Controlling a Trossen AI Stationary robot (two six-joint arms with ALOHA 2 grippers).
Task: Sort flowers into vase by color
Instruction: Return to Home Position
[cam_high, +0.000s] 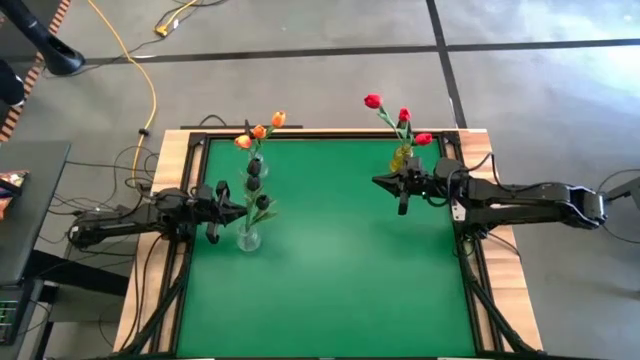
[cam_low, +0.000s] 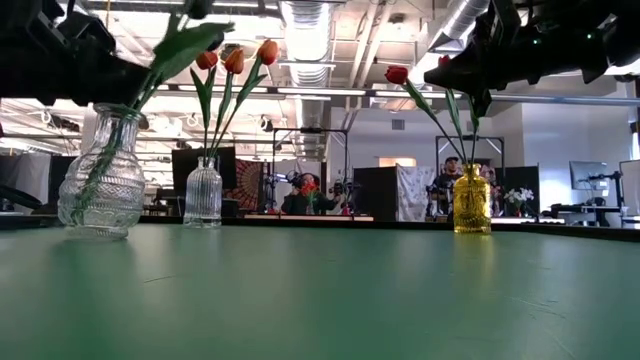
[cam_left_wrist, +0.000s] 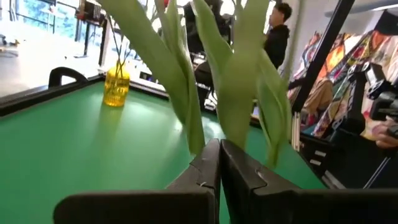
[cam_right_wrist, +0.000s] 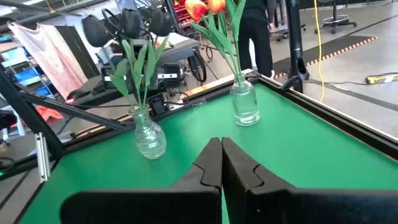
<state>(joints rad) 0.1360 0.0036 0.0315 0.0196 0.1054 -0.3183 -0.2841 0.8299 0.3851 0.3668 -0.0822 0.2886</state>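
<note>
Three vases stand on the green table. A round clear vase (cam_high: 248, 238) holds dark flowers (cam_high: 256, 172). At the far edge, a ribbed clear vase (cam_low: 203, 192) holds orange flowers (cam_high: 259, 130). A yellow vase (cam_high: 400, 158) at the far right holds red flowers (cam_high: 402, 116). My left gripper (cam_high: 243, 211) is shut and empty, level beside the dark flowers, whose green leaves (cam_left_wrist: 236, 81) rise just ahead of its fingertips. My right gripper (cam_high: 380, 182) is shut and empty, level, just on the near side of the yellow vase. My left gripper has its shut fingertips (cam_left_wrist: 214, 155) right at the foot of the dark flowers' leaves; whether they touch the leaves, I cannot tell.
A wooden rim (cam_high: 176, 160) frames the green mat (cam_high: 330, 280). The mat's near half has nothing standing on it. A yellow cable (cam_high: 150, 90) runs on the floor beyond the far left corner. People and equipment show in the room behind the table.
</note>
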